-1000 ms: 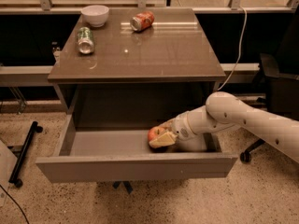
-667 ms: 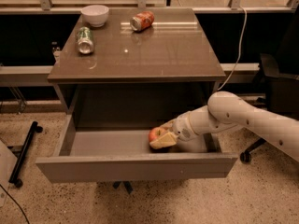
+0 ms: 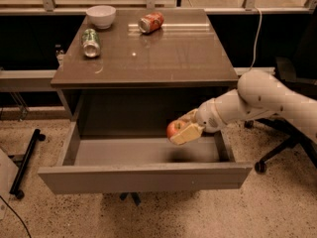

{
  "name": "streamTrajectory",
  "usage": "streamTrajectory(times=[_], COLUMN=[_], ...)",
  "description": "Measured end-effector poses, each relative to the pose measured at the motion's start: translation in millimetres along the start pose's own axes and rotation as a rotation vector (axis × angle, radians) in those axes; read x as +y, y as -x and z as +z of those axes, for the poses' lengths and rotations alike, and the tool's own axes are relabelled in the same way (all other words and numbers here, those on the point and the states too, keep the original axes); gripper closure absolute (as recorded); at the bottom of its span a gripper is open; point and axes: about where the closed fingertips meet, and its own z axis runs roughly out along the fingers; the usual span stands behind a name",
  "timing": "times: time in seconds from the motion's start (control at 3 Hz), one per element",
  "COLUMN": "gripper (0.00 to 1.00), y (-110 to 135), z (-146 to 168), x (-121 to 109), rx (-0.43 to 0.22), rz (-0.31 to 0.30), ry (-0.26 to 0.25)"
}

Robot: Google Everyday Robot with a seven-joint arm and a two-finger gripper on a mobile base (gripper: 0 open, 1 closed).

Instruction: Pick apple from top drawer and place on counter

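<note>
Reaching in from the right side of the view, the white arm (image 3: 257, 100) bends down over the open top drawer (image 3: 143, 178) and ends in the gripper (image 3: 180, 131), which hangs over the drawer's right half, lower than the front edge of the counter (image 3: 163, 63). Its tan fingers (image 3: 189, 132) are clamped on the apple (image 3: 173, 128), one below and one behind, so that only the red-orange left side of the fruit shows. The apple is held in the air, clear of the smooth grey drawer floor, where a dark shadow (image 3: 179, 155) lies right under it. The drawer is pulled well out from the cabinet, its plain front panel nearest the camera, and the apple sits about midway between that panel and the cabinet opening. On the glossy brown counter a white bowl (image 3: 101, 16) stands upright at the back left corner. A green can (image 3: 90, 42) lies on its side just in front of the bowl, near the left edge. A red-orange can (image 3: 150, 22) lies on its side toward the back, near the middle, well apart from the bowl. A pale cable (image 3: 256, 31) hangs down behind the counter's right rear corner. The black wheeled base of a chair (image 3: 277, 150) stands on the speckled floor (image 3: 148, 217) to the right, behind the arm, and a black bar on small wheels (image 3: 27, 162) lies on the floor to the left of the drawer.
</note>
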Motion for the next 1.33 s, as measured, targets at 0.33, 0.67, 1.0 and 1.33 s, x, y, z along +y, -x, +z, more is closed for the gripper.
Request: streamTrajectory(times=[0.33, 0.67, 1.0, 1.33], gripper=[1.0, 1.0, 1.0, 1.0], y=[38.5, 76.8, 108.6, 137.2], z=[-55.9, -115.6, -157.0, -184.8], x=[3.3, 3.2, -17.2, -63.5], rx=[0.07, 0.104, 0.121, 0.066], rz=[-0.115, -0.21, -0.224, -0.105], ry=[0.007, 0.005, -0.043, -0.176])
